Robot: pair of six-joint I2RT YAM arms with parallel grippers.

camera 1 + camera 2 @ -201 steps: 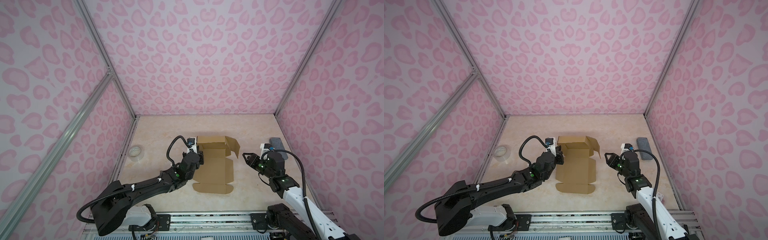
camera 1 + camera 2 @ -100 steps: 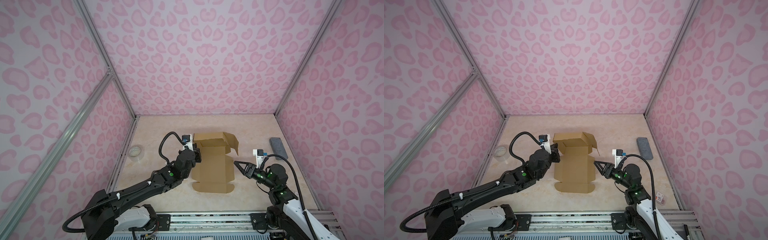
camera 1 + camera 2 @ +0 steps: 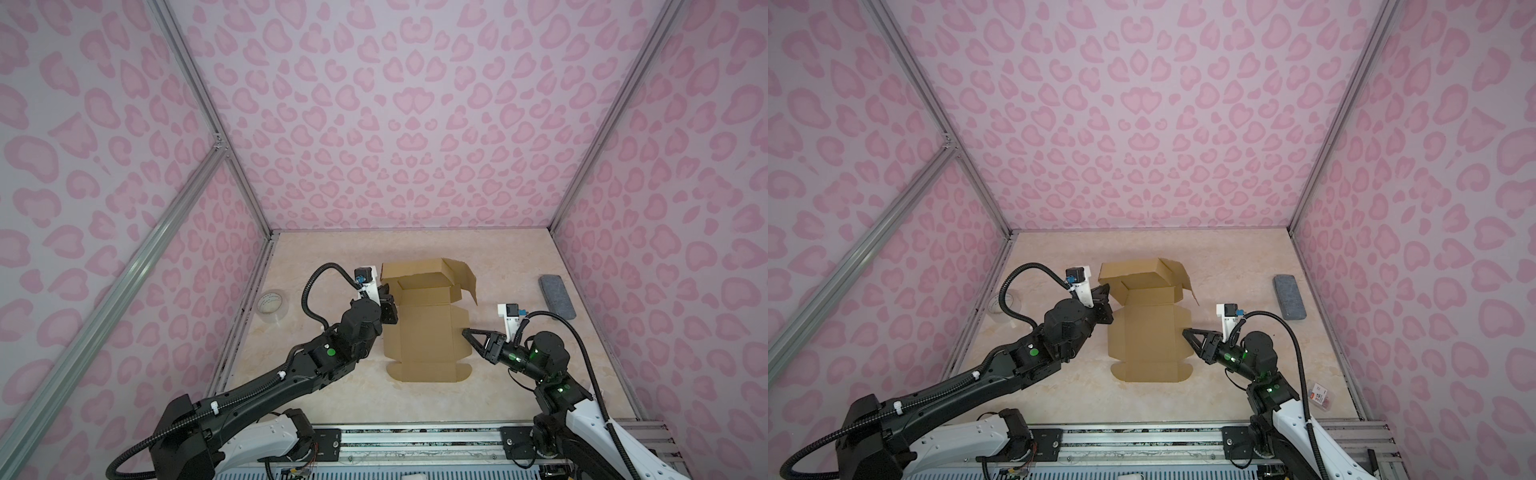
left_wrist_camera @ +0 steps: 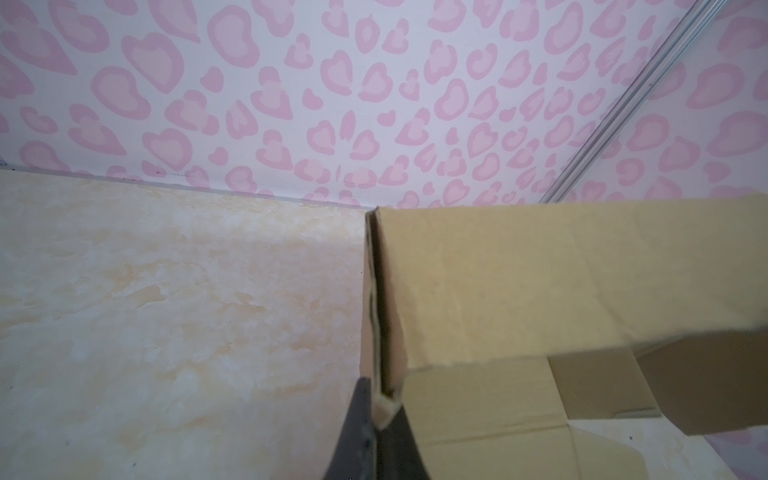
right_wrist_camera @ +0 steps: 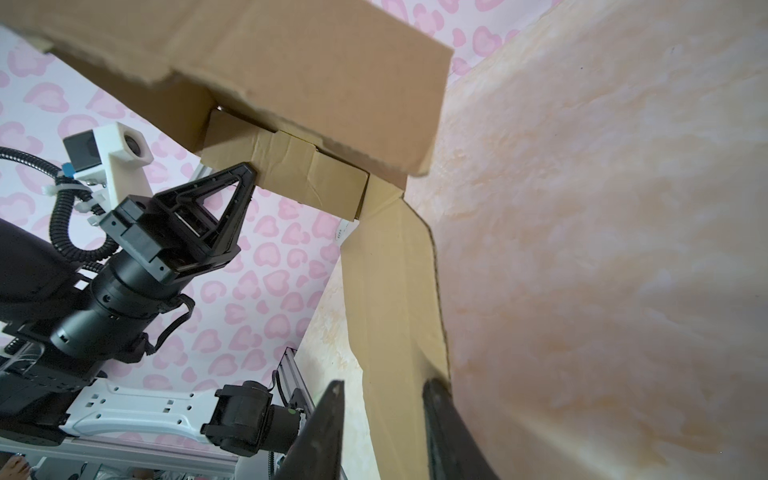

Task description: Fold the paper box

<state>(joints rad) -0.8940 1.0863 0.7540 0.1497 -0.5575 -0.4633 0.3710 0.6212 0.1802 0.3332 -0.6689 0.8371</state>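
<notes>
The paper box (image 3: 428, 332) (image 3: 1148, 332) is a brown cardboard sheet held up over mid-table, its far end folded up into walls and flaps. My left gripper (image 3: 387, 291) (image 3: 1105, 291) is shut on the raised left side flap; in the left wrist view the gripper (image 4: 384, 399) pinches that flap's (image 4: 382, 299) edge. My right gripper (image 3: 465, 331) (image 3: 1185, 331) is raised at the box's right edge. In the right wrist view the gripper (image 5: 386, 386) stands open astride the right side flap (image 5: 395, 291), with one finger clear of the card.
A grey block (image 3: 557, 297) (image 3: 1289, 297) lies at the far right by the wall. A clear tape roll (image 3: 270, 305) stands at the left wall. A small packet (image 3: 1318, 395) lies near the front right. Pink walls close in three sides, and a metal rail (image 3: 415, 436) runs along the front.
My right arm has swung in from the right to the box's right flap, its jaws narrowing. The left gripper has kept its hold and shifted slightly with the box.
</notes>
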